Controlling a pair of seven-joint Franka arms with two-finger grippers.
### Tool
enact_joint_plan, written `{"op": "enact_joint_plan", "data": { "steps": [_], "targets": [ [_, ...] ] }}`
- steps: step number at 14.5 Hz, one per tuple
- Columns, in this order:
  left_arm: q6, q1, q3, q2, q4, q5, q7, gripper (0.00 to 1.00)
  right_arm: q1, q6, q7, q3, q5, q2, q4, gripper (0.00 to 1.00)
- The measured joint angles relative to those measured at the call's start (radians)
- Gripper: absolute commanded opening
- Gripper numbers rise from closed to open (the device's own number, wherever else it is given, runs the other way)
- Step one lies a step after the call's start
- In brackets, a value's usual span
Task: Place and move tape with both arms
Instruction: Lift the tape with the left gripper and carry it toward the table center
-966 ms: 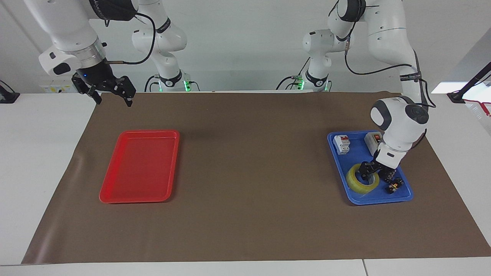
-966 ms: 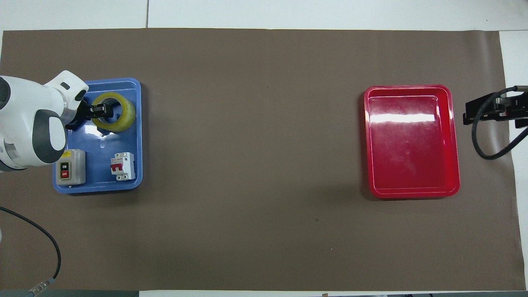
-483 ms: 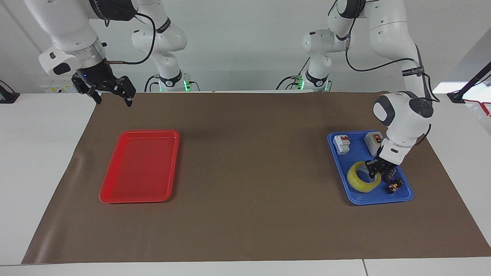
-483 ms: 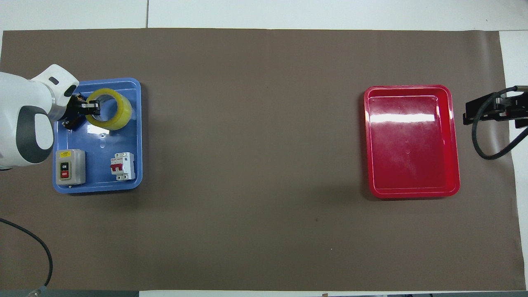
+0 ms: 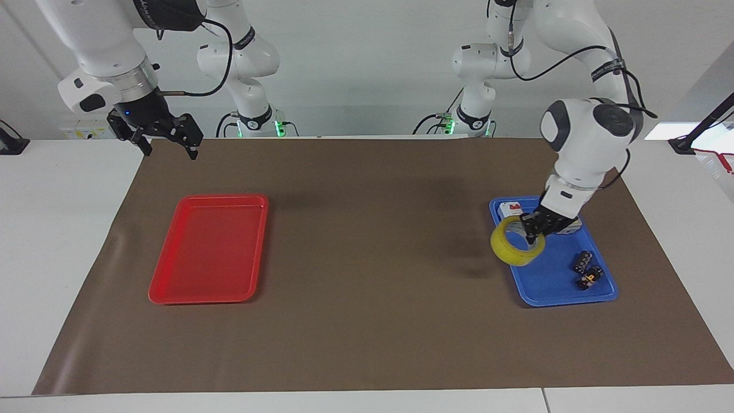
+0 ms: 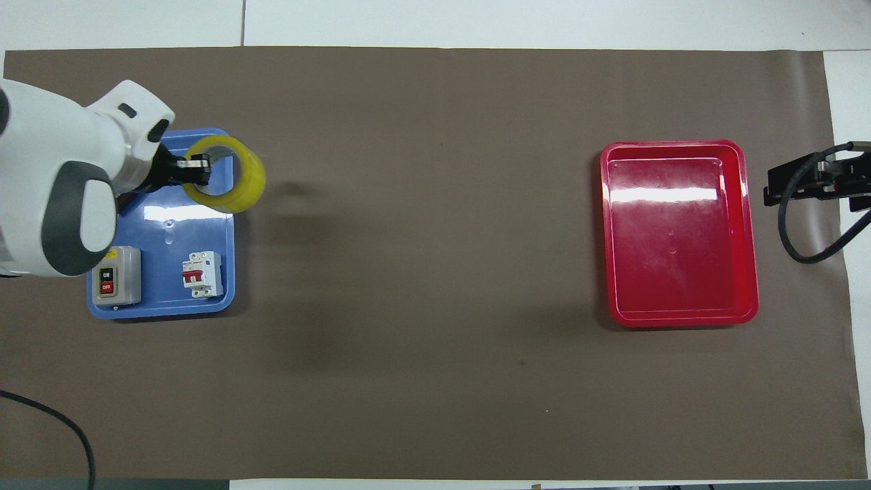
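Readable text: one switch box only

In the overhead view, the grey switch box in the corner of the blue tray nearest the robots, at the left arm's end of the table, carries a black panel with "ON" in white above a red button marked "OFF". A small yellow label sits above that panel; its print cannot be read. The white circuit breaker beside the box shows red parts but no legible lettering. Dark bands on the robot arms bear writing too small to make out.
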Motion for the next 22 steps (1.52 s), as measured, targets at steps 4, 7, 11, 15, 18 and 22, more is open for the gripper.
{"op": "enact_joint_plan", "data": {
  "steps": [4,7,11,15,18,22],
  "targets": [
    [0.005,-0.2,-0.004,0.035,-0.003,0.071,-0.301,0.0,0.0,0.0,0.0,0.0,0.0,0.0,0.0,1.0],
    [0.054,-0.297,-0.004,0.075,-0.013,0.073,-0.417,0.0,0.0,0.0,0.0,0.0,0.0,0.0,0.0,1.0],
    [0.107,-0.365,-0.004,0.158,-0.017,0.104,-0.486,0.0,0.0,0.0,0.0,0.0,0.0,0.0,0.0,1.0],
    [0.123,-0.381,-0.003,0.184,-0.021,0.113,-0.493,0.0,0.0,0.0,0.0,0.0,0.0,0.0,0.0,1.0],
    [0.155,-0.386,-0.003,0.184,-0.025,0.114,-0.493,0.0,0.0,0.0,0.0,0.0,0.0,0.0,0.0,1.0],
    [0.169,-0.412,-0.003,0.184,-0.046,0.115,-0.495,0.59,0.0,0.0,0.0,0.0,0.0,0.0,0.0,1.0]
  ]
}}
